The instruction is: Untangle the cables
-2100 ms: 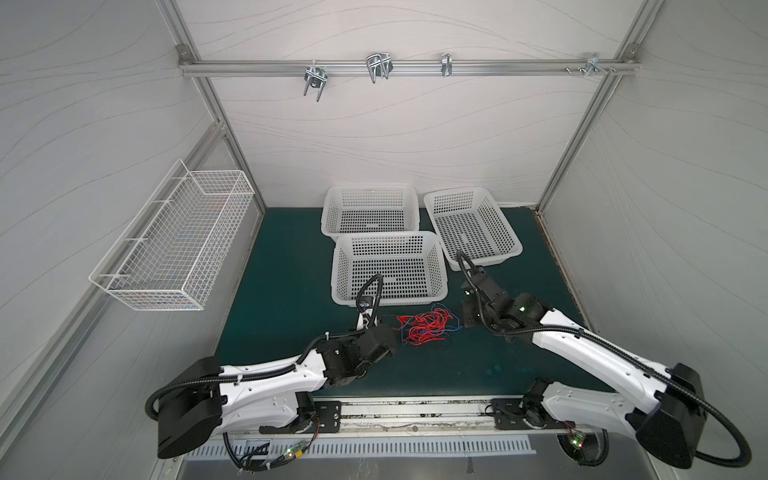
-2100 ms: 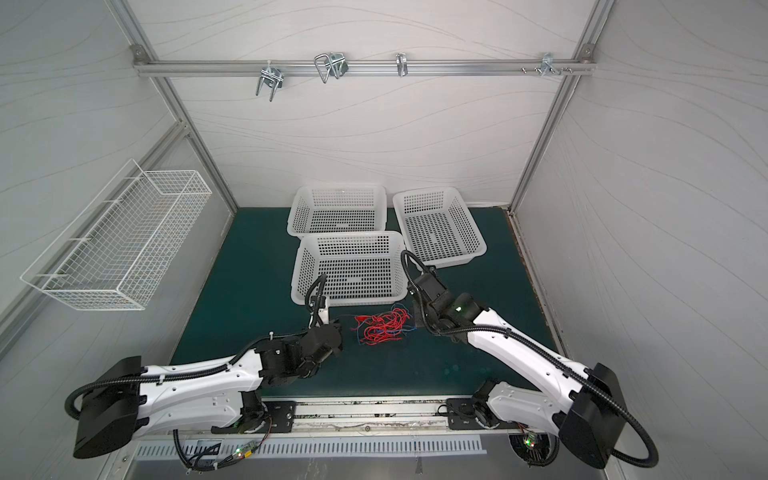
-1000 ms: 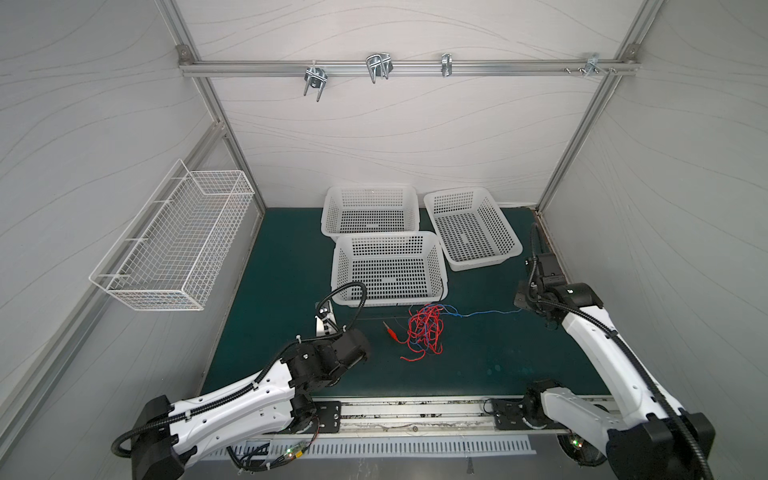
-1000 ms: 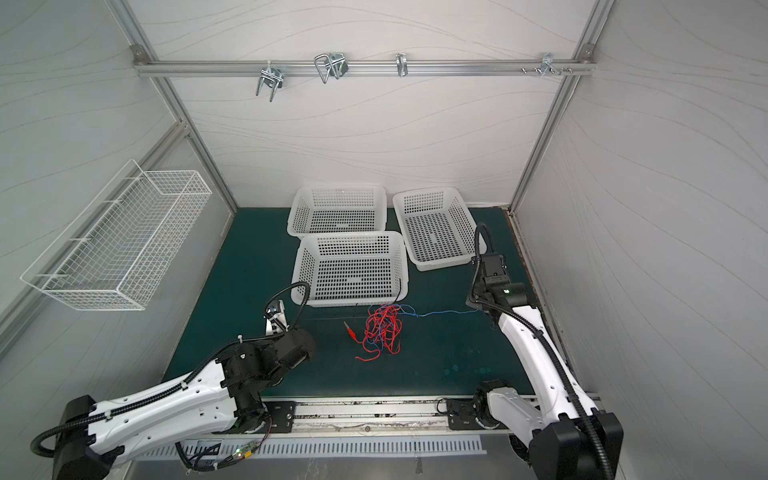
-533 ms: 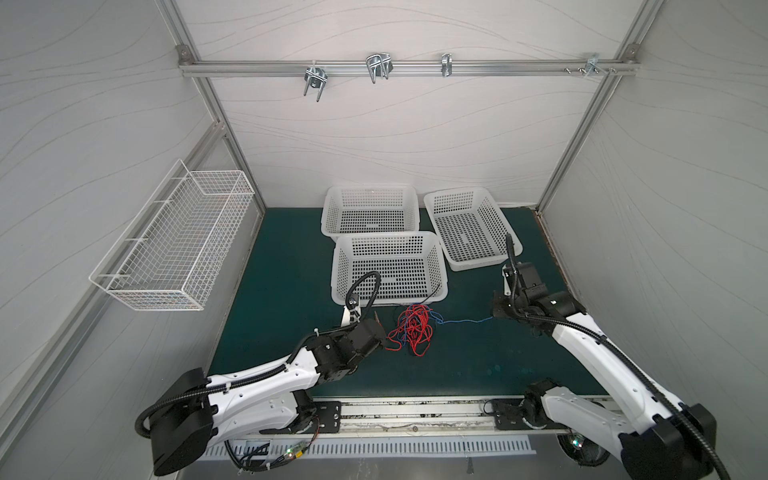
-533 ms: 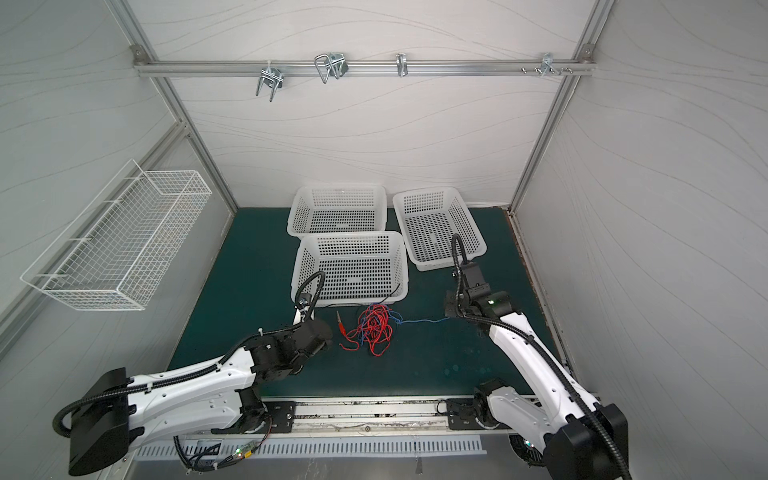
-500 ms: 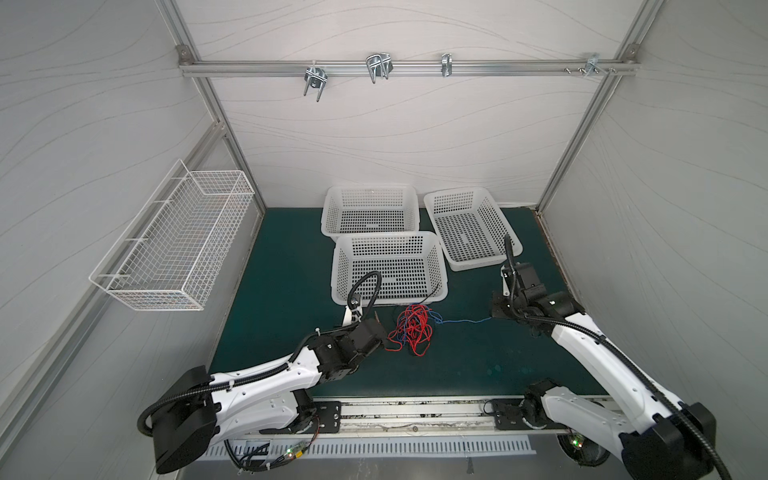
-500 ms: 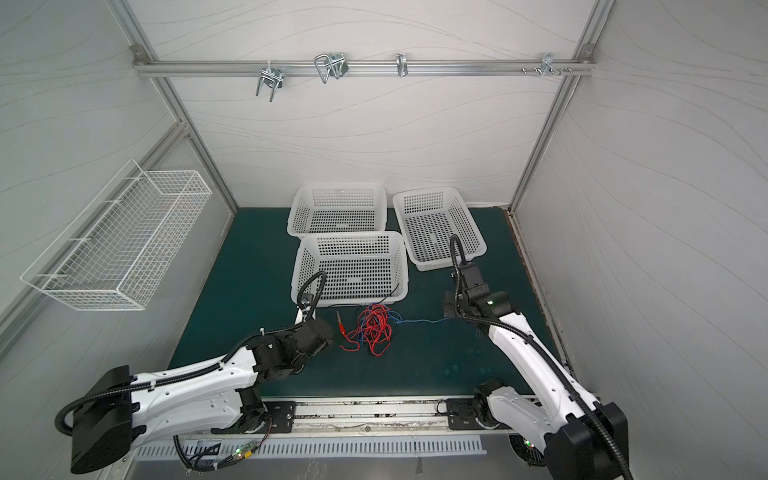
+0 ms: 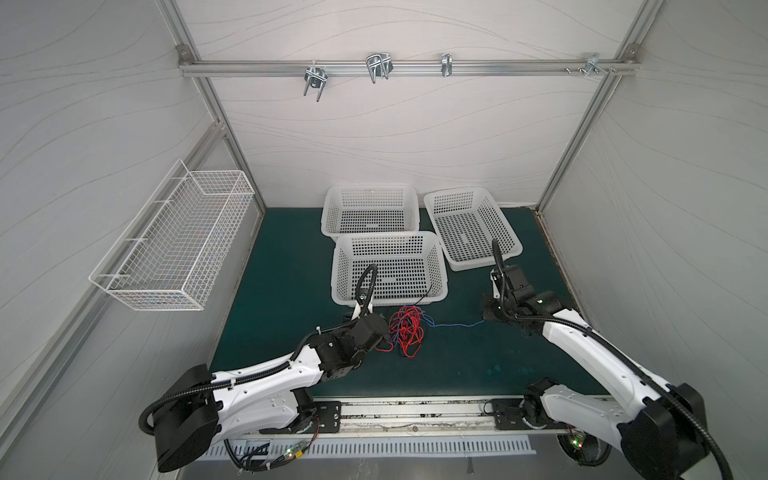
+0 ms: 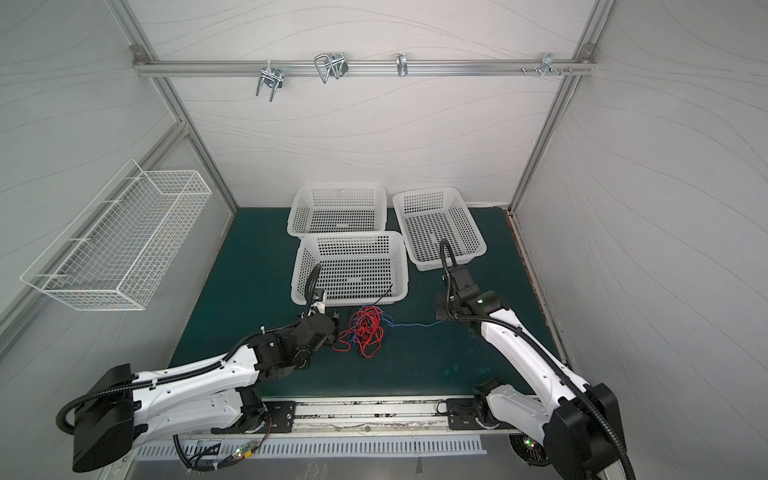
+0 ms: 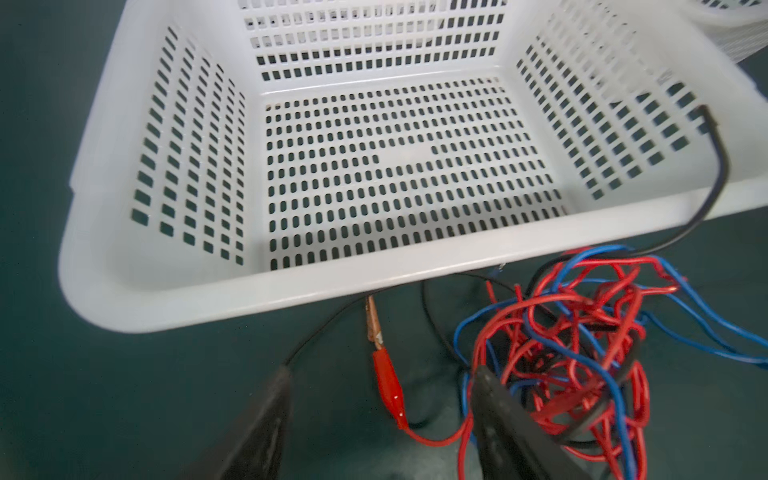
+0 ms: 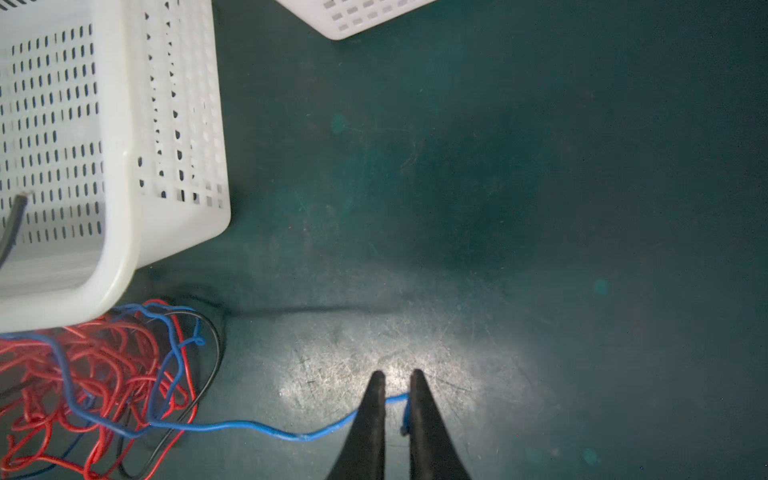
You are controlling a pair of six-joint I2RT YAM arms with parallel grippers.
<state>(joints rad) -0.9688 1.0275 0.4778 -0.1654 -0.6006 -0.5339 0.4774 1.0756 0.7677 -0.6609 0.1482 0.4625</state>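
The cables (image 9: 405, 332) (image 10: 365, 330) lie as a red, blue and black tangle on the green mat, just in front of the near white basket (image 9: 440, 266). My left gripper (image 9: 380, 330) (image 11: 382, 372) is open at the tangle's left edge. A red clip (image 11: 388, 386) lies between its fingers, untouched. One blue cable (image 9: 453, 325) (image 12: 249, 426) runs right from the tangle to my right gripper (image 9: 488, 313) (image 12: 397, 374). Those jaws stand a narrow gap apart with the blue end lying loose between them. A black cable (image 11: 721, 166) rises over the basket rim.
Two more white perforated baskets stand behind, one at the back (image 9: 370, 191) and one at the back right (image 9: 457, 190). A white wire basket (image 9: 174, 245) hangs on the left wall. Bare green mat (image 12: 498, 208) spreads right of the tangle.
Both arms moved in toward the tangle. The left jaws opened wide and let go of the red clip. The right jaws parted slightly, and the blue cable went slack.
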